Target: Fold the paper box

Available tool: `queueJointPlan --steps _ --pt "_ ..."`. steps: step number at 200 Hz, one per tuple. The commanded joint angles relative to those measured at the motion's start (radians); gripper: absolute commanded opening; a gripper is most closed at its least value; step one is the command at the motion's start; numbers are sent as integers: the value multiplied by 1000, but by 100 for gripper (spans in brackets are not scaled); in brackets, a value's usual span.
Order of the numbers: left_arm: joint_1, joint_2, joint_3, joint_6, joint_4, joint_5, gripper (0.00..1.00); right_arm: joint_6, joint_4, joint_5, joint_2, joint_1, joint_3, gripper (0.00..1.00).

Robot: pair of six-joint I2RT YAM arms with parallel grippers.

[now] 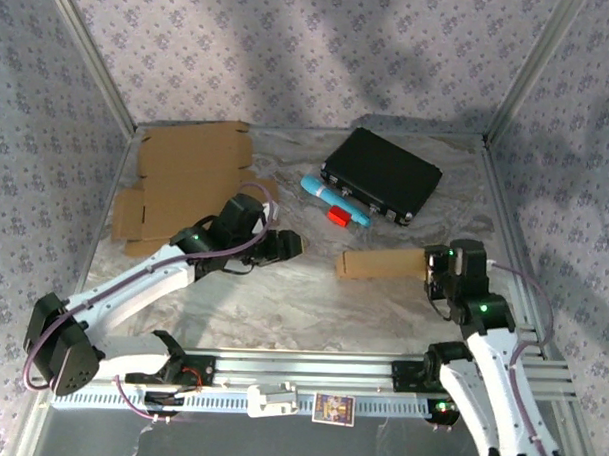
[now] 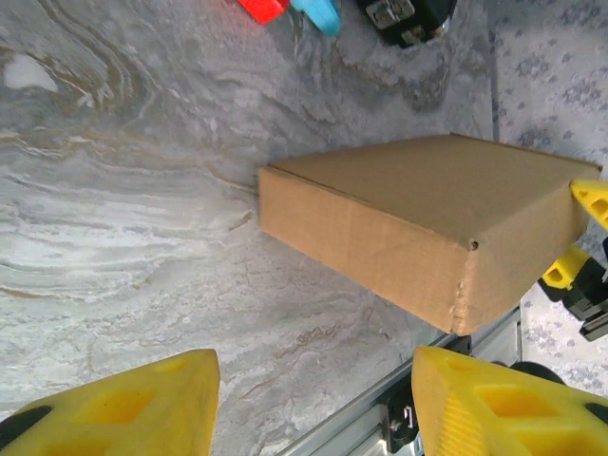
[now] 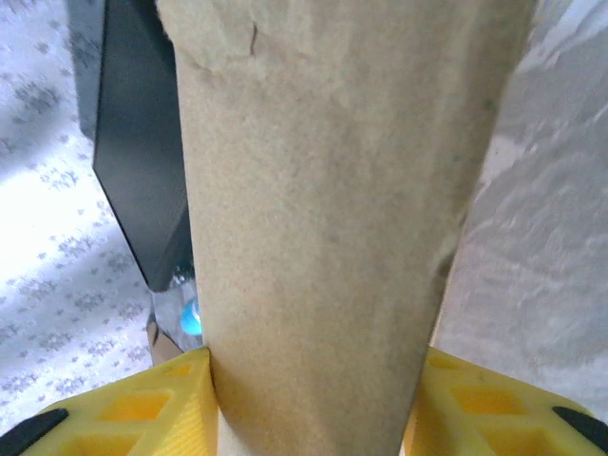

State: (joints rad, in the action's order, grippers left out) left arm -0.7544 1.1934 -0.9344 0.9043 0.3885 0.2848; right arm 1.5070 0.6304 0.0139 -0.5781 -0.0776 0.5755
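Looking down, I see the brown paper box (image 1: 381,263) tipped up over the grey marbled counter (image 1: 282,307), flowery walls (image 1: 291,47) all around. My right end effector (image 3: 309,366) squeezes its end; my left end effector (image 2: 313,399) is open, holding nothing.

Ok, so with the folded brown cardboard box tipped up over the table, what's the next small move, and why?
Probably release the folded brown cardboard box from the right gripper: its fingers look pressed against both sides of the box's end, while the left gripper stands open, clear of it.
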Motion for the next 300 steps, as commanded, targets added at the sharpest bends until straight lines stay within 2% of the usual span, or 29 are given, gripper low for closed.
queueJointPlan --steps 1,18,54,78,94,136,155,170,190,208,234,250,272,300 --pt "28 -38 -11 -21 15 11 55 -139 -47 69 55 93 -57 48" --pt "48 -49 10 -12 -10 11 54 -122 -90 91 75 143 -112 52" --pt "68 -39 26 -11 -41 13 52 4 -35 115 73 159 -180 72" --pt "69 -33 25 -10 -49 15 51 32 336 28 49 158 -43 85" --pt "70 -35 27 -10 -51 14 50 19 448 28 4 159 25 86" --pt "71 -28 26 -16 -51 21 49 7 457 67 -89 148 105 87" --pt "73 -26 22 -18 -47 22 49 -20 585 85 -187 126 202 90" --pt "75 -31 22 -15 -45 17 49 -47 669 42 -261 77 290 91" --pt "88 -41 24 -4 -41 14 48 -52 530 43 -269 9 275 84" --pt "134 -59 23 3 -9 7 47 14 417 97 -282 -58 201 83" --pt "242 -98 28 0 43 15 46 126 265 112 -296 -215 98 84" --pt "296 -109 32 -5 58 34 46 171 174 100 -295 -269 47 87" --pt "320 -112 24 -18 65 45 46 156 125 109 -294 -238 -5 88" --pt "320 -106 22 -18 58 58 45 38 90 165 -317 -102 -32 88"
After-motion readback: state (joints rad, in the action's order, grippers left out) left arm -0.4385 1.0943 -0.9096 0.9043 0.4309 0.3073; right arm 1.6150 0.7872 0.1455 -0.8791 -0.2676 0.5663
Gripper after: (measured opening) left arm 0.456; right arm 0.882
